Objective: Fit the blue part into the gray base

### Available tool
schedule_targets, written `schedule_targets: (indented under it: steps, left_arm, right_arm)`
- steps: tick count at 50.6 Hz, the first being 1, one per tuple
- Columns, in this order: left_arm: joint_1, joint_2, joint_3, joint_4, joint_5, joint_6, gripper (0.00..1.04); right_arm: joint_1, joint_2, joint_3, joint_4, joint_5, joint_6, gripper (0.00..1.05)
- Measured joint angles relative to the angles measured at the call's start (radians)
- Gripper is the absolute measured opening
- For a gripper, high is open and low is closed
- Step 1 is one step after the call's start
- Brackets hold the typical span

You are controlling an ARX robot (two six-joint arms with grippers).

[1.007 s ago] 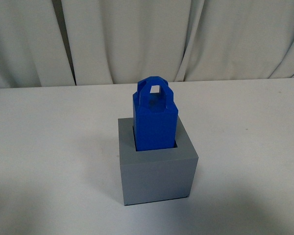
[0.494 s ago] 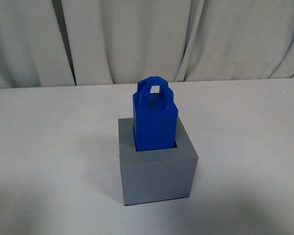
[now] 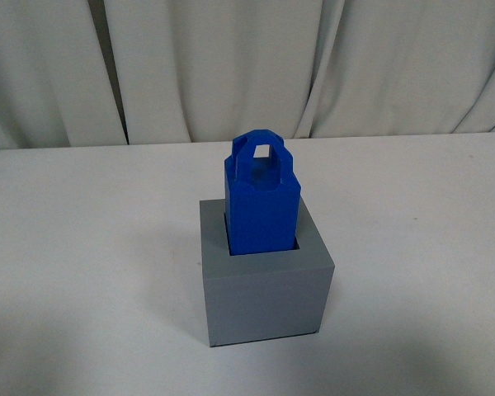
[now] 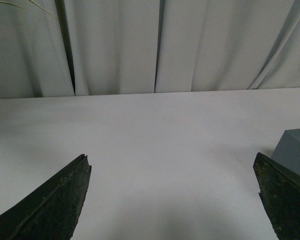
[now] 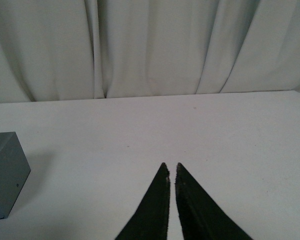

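Note:
In the front view the blue part (image 3: 261,205) stands upright in the square recess of the gray base (image 3: 264,290), its loop handle on top. Neither arm shows in that view. My left gripper (image 4: 171,162) is open, nothing between its dark fingers, and a corner of the gray base (image 4: 295,157) lies just past one fingertip. My right gripper (image 5: 170,166) is shut on nothing above the bare table; the gray base (image 5: 5,172) sits well off to one side at the frame's edge.
A white table (image 3: 82,247) carries the base near its middle. Pale pleated curtains (image 3: 247,66) hang behind the table's far edge.

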Motion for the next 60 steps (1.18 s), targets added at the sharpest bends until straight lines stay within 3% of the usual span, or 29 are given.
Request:
schedule_targets:
  steps: [29, 60]
  left_arm:
    - [0.000, 0.000, 0.000, 0.000, 0.000, 0.000, 0.99]
    - [0.000, 0.000, 0.000, 0.000, 0.000, 0.000, 0.99]
  right_arm:
    - [0.000, 0.000, 0.000, 0.000, 0.000, 0.001, 0.99]
    - [0.000, 0.000, 0.000, 0.000, 0.000, 0.001, 0.97]
